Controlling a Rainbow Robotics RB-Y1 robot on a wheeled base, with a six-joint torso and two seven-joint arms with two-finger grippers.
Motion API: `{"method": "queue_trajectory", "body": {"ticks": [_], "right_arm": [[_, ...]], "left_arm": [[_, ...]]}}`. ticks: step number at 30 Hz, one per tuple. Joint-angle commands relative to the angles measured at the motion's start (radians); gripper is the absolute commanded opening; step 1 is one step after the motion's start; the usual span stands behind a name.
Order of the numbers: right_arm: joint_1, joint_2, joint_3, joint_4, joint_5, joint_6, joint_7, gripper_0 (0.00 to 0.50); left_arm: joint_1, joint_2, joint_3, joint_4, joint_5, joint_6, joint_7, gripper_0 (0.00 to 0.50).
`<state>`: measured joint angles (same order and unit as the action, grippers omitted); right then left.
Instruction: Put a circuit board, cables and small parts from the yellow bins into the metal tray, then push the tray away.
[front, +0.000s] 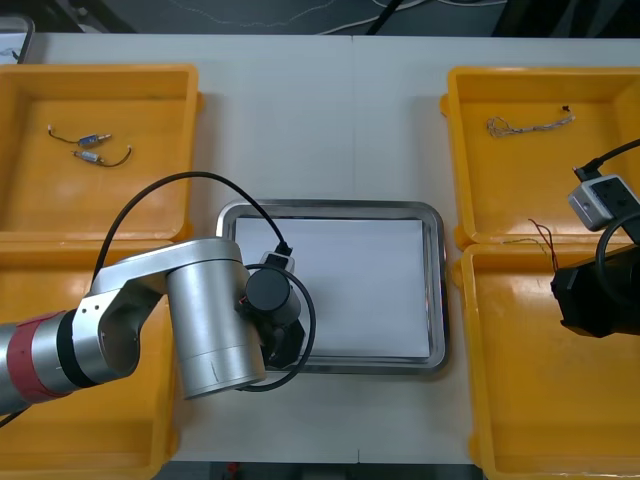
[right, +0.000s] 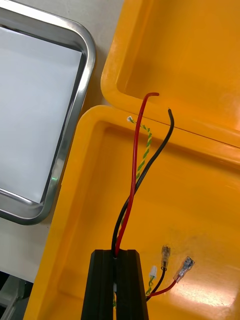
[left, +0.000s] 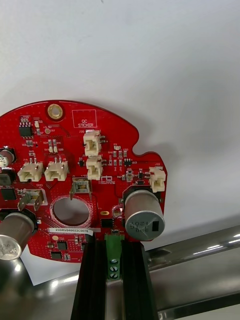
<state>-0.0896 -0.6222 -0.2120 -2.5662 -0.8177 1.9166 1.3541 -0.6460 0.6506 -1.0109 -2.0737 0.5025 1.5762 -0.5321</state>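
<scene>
A round red circuit board (left: 85, 175) is held by its green terminal block, my left gripper (left: 112, 260) shut on it. It rests on the white inside of the metal tray (left: 200, 247), just past the near rim. From the front, the left gripper (front: 282, 342) is at the tray's (front: 432, 290) near left corner, mostly under its wrist. My right gripper (right: 116, 256) is shut on a red and black cable (right: 134, 170) over the near right yellow bin (right: 200, 200). The cable's free ends (front: 545, 238) stick out toward the far bin's wall.
A green and yellow twisted wire (right: 146, 142) and small connectors (right: 175, 272) lie beside the right fingers. The far left bin (front: 150, 80) holds two short cables (front: 90, 148). A twisted cable (front: 525, 124) lies in the far right bin (front: 470, 90).
</scene>
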Motion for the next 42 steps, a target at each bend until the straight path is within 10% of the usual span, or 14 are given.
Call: {"method": "queue_trajectory", "body": {"ticks": [1,6,10,24,42], "right_arm": [[0.016,-0.025,0.003,-0.025,0.008,0.003,0.0,0.0],[0.016,-0.011,0.003,-0.025,0.017,0.003,0.004,0.0],[0.016,0.012,0.002,-0.023,0.032,0.003,0.011,0.0],[0.016,0.033,0.002,-0.025,0.045,0.003,0.031,0.0],[-0.006,0.026,0.006,-0.023,0.006,0.003,0.079,0.0]], "left_arm": [[-0.007,-0.028,-0.017,-0.009,-0.007,-0.011,0.054,0.088],[-0.006,-0.029,-0.017,-0.009,-0.007,-0.025,0.058,0.408],[-0.006,-0.029,-0.015,-0.011,-0.009,-0.031,0.064,0.5],[-0.004,-0.006,0.066,-0.129,0.039,0.067,0.067,0.5],[-0.004,0.119,0.442,-0.224,0.24,0.252,-0.026,0.5]]}}
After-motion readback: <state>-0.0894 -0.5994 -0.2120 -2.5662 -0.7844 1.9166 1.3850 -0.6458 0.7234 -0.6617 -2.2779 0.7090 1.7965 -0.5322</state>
